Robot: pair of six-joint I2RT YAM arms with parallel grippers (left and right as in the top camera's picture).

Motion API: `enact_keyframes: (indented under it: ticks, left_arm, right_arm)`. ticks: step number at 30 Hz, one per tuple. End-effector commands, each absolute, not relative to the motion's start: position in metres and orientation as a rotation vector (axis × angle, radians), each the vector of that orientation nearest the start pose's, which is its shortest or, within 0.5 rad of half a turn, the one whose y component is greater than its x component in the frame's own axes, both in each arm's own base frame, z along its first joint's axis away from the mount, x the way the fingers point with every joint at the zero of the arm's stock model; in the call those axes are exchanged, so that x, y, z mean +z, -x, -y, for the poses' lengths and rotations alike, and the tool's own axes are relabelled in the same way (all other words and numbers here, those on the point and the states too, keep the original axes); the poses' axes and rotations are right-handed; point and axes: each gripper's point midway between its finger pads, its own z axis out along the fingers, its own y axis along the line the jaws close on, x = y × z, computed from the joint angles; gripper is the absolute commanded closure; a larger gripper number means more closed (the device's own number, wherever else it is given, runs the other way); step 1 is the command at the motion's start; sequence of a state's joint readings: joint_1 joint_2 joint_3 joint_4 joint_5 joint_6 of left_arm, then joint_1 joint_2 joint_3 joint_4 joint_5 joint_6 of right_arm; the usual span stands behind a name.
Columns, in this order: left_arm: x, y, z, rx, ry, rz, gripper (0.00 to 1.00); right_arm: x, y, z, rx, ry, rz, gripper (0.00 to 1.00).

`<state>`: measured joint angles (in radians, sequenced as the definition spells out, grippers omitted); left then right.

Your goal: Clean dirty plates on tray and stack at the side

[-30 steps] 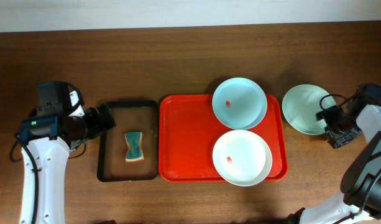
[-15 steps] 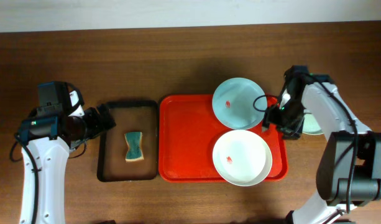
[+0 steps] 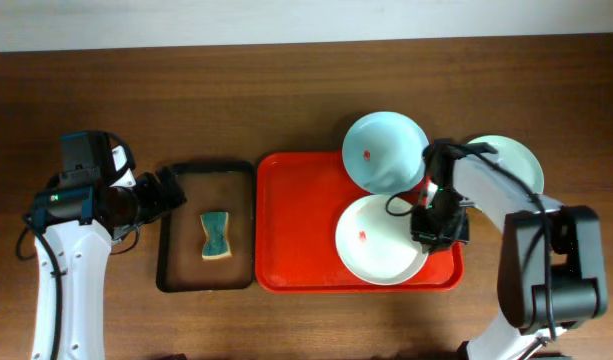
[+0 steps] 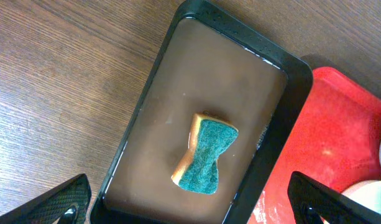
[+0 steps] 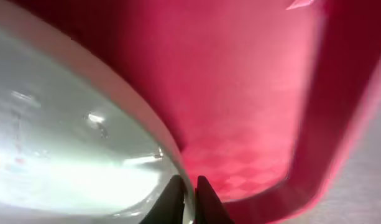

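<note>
On the red tray (image 3: 296, 230) lie two pale plates, each with a small red smear. The near plate (image 3: 371, 245) has my right gripper (image 3: 427, 226) shut on its right rim. In the right wrist view the two fingertips (image 5: 189, 198) pinch that plate's rim (image 5: 84, 143) over the tray floor (image 5: 252, 93). The far plate (image 3: 384, 150) overhangs the tray's back rim. A third plate (image 3: 511, 160) lies on the table to the right of the tray, partly hidden by my right arm. My left gripper (image 3: 172, 190) (image 4: 190, 205) hangs open over the black tray, holding nothing.
A small black tray (image 3: 176, 280) (image 4: 240, 25) sits left of the red tray and holds a green and tan sponge (image 3: 216, 236) (image 4: 206, 155). Bare brown wooden table (image 3: 286, 90) surrounds everything.
My right arm swung left from the plate on the table to the tray and shut on the near plate's rim. Both tray plates shifted a little. The left arm stayed still.
</note>
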<state>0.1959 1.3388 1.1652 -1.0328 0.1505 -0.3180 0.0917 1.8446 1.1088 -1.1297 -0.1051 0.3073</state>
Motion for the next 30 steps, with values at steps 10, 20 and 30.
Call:
enact_keyframes:
  ticks: [10,20,30]
  left_arm:
    - [0.164,-0.298,-0.032,-0.252,0.66,-2.682,0.01]
    - [0.164,-0.298,-0.032,-0.252,0.659,-2.682,0.01]
    - [0.164,-0.298,-0.032,-0.252,0.659,-2.682,0.01]
  right_arm:
    - [0.009,-0.299,-0.176,0.338,-0.212,-3.077,0.8]
    - [0.016,-0.315,-0.158,0.175,-0.198,-3.005,0.79]
    - [0.041,-0.323,-0.162,0.191,0.002,-2.959,0.63]
